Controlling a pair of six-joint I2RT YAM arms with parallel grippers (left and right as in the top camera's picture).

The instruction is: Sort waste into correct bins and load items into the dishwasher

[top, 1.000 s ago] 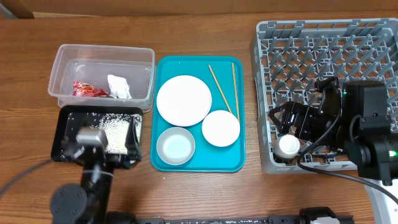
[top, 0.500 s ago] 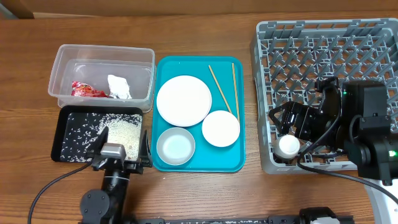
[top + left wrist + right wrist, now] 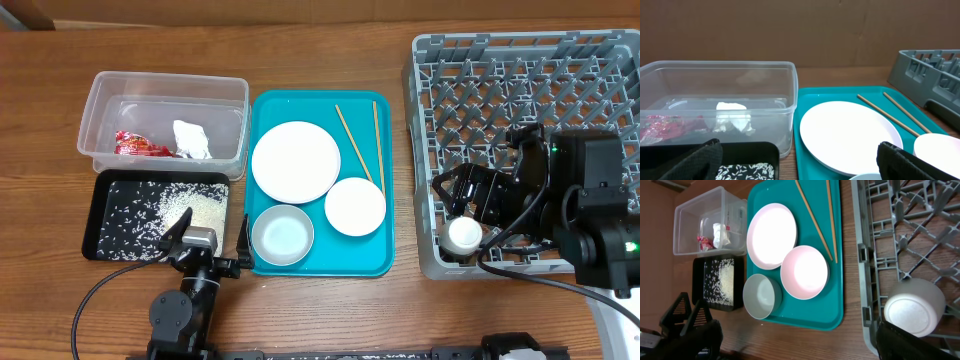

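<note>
The clear tub holds the red wrapper and the white tissue. The black tray holds loose rice. The large plate, white bowl, grey bowl and two chopsticks lie on a teal tray. The small cup stands upside down in the grey dish rack. My left gripper is open and empty, between the black tray's front right corner and the grey bowl. My right gripper is open and empty above the rack's front left, beside the cup.
The teal tray sits between the bins and the rack. In the left wrist view my gripper faces the tub wall and the large plate. Bare wood lies along the table's front edge.
My left gripper has come down at the black tray's front right corner and shifted right, leaving rice in the tray. The right arm has not moved.
</note>
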